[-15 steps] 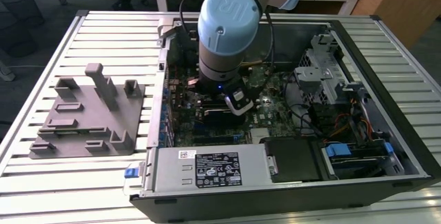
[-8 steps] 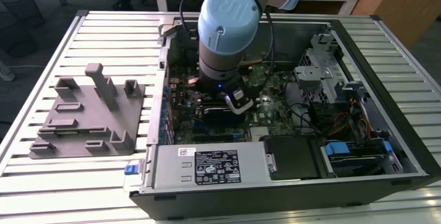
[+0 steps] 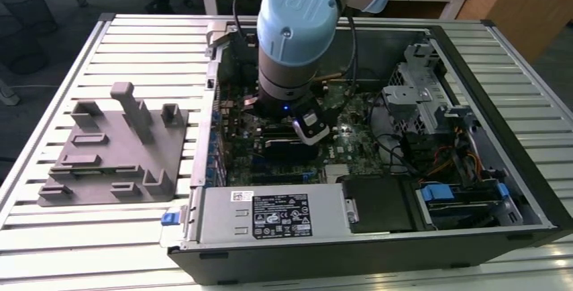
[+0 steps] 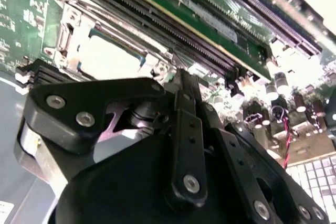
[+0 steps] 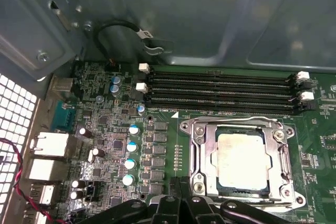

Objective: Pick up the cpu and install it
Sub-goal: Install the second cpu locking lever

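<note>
Grey plastic formed the fixture (image 3: pixel 112 153) at the exterior view's left, at about nine o'clock on the slatted table (image 3: pixel 54 83), well apart from the open case (image 3: pixel 376 237). Its pegs and recesses carried a green memory module.

Toward the centre of that view, the arm (image 3: pixel 296 33) reached down into the case over the motherboard (image 3: pixel 358 130). The gripper (image 3: pixel 309 130) hung just above the board. A labelled power supply (image 3: pixel 268 217) sat at six o'clock from the arm, and a metal drive cage (image 3: pixel 421 96) at three o'clock.

In the first wrist view, capacitors (image 5: pixel 129 147) stood at nine o'clock from the socket (image 5: pixel 241 161), and memory slots (image 5: pixel 220 90) ran along at twelve o'clock of it. The cpu (image 5: pixel 242 161) lay seated flat in the socket, its silvery top exposed, with the metal frame around it. The dark gripper linkage lay just beside the socket's near edge.

In the second wrist view, the cpu (image 4: pixel 110 59) showed as a bright square within its frame, beyond the gripper's black links (image 4: pixel 186 129). The gripper held nothing that could be seen. Whether the jaws stood apart or together could not be determined; the fingertips were hidden.
</note>
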Motion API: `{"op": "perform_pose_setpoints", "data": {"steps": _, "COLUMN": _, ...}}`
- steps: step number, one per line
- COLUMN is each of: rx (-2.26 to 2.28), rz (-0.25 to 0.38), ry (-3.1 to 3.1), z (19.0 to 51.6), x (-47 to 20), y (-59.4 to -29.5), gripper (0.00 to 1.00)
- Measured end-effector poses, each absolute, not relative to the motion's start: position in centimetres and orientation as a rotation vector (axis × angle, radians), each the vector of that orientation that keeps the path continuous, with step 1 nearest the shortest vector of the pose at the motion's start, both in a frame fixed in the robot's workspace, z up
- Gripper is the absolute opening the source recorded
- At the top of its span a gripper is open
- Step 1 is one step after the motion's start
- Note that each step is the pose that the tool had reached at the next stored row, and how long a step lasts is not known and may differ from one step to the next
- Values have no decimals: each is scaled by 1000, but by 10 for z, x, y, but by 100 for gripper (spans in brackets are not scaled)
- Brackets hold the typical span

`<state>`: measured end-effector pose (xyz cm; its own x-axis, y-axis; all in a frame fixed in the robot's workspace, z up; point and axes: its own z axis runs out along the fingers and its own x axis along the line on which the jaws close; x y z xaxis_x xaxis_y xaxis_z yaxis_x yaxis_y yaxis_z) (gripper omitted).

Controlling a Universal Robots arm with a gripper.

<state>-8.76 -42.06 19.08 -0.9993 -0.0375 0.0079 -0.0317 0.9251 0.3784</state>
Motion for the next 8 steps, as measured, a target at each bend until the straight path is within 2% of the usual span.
{"op": "perform_pose_setpoints", "data": {"steps": 8, "rx": 55, "rz": -602, "ry": -3067, "z": 190, "x": -88, "y": -421, "gripper": 11}}
